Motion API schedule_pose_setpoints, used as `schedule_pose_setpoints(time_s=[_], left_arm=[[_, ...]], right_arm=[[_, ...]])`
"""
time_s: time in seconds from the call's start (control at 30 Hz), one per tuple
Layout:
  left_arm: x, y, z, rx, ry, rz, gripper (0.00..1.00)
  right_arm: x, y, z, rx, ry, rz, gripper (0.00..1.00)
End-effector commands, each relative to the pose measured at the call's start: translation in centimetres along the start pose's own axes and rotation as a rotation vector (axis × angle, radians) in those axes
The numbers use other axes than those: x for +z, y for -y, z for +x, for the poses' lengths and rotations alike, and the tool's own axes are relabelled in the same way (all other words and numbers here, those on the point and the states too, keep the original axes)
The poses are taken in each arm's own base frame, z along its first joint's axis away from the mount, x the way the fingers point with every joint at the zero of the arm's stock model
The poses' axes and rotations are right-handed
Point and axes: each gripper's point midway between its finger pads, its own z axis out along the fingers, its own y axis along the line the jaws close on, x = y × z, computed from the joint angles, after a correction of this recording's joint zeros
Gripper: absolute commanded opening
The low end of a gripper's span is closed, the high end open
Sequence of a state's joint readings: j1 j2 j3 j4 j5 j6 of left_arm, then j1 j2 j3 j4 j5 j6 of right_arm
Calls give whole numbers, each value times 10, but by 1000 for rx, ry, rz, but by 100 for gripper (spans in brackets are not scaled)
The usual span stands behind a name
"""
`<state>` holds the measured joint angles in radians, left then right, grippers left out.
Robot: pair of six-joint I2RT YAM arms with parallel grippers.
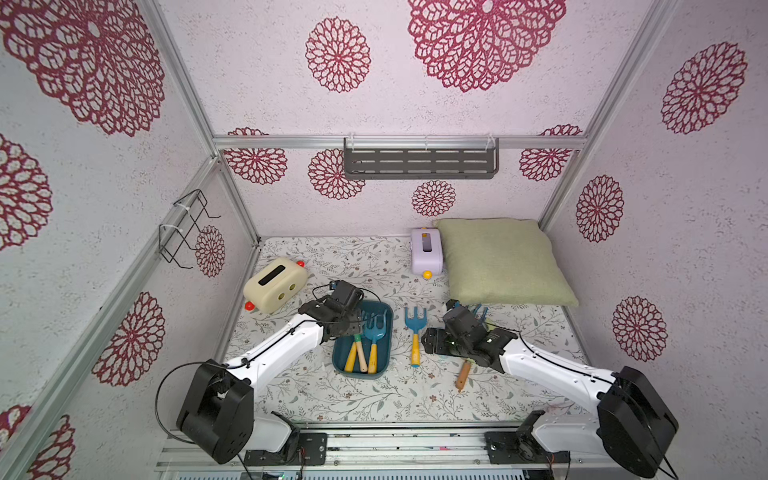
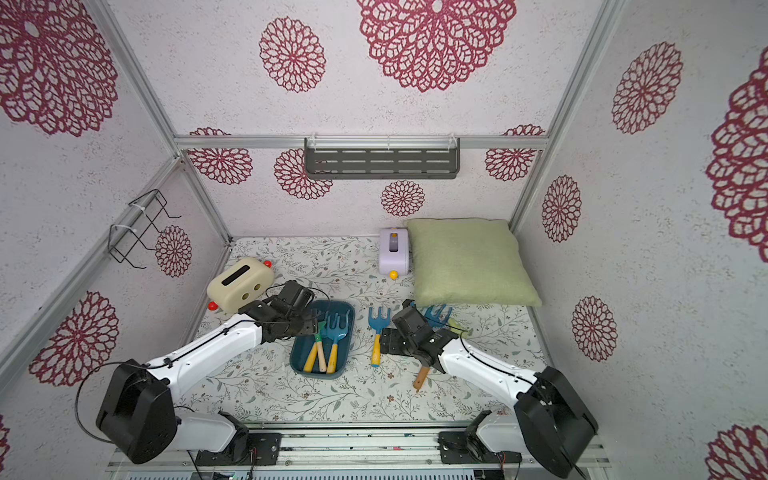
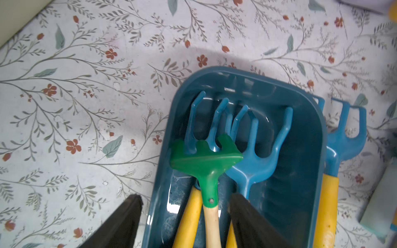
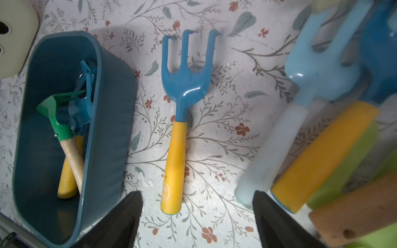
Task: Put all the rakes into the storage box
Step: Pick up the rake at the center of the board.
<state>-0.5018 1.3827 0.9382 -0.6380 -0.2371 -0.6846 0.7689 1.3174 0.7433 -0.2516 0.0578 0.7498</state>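
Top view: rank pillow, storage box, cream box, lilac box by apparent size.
1. pillow
2. storage box, partly covered
3. cream box, close to the storage box, so that order is unsure
4. lilac box

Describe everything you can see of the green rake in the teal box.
The green rake has a matte green head with short blunt teeth, a neck with one rivet, and a pale wooden handle. It lies inside the storage box, head resting across two blue forks with yellow handles. The open left end effector straddles its handle without clamping it.
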Motion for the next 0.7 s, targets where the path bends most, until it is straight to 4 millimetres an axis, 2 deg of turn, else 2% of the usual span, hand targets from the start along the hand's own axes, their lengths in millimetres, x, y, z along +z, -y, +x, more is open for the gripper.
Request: schedule_pose_setpoints(time_s=[0.0,0.07,0.13,0.33,0.53,0.6,0.67], left_arm=[[-4,-2,-28,-80,155,65,86],[-4,-8,-35,-108,210,85,93],[-2,-13,-38,-116,248,104,96],[5,-20,-36,-154,311,200,98],[-6,-23,-38,-173,342,236,98],[-8,-24,-37,-173,346,239,99],[-8,-23,-38,-173,347,249,99]], right_arm=[[5,-3,-6,-2,22,55,77],[11,-8,-6,-13,16,78,74],[17,-13,-6,-28,8,106,73],[38,-24,-4,-41,-15,169,70],[60,-24,2,-30,-51,235,63],[68,-24,6,-29,-64,245,57],[74,-24,9,-27,-76,256,55]])
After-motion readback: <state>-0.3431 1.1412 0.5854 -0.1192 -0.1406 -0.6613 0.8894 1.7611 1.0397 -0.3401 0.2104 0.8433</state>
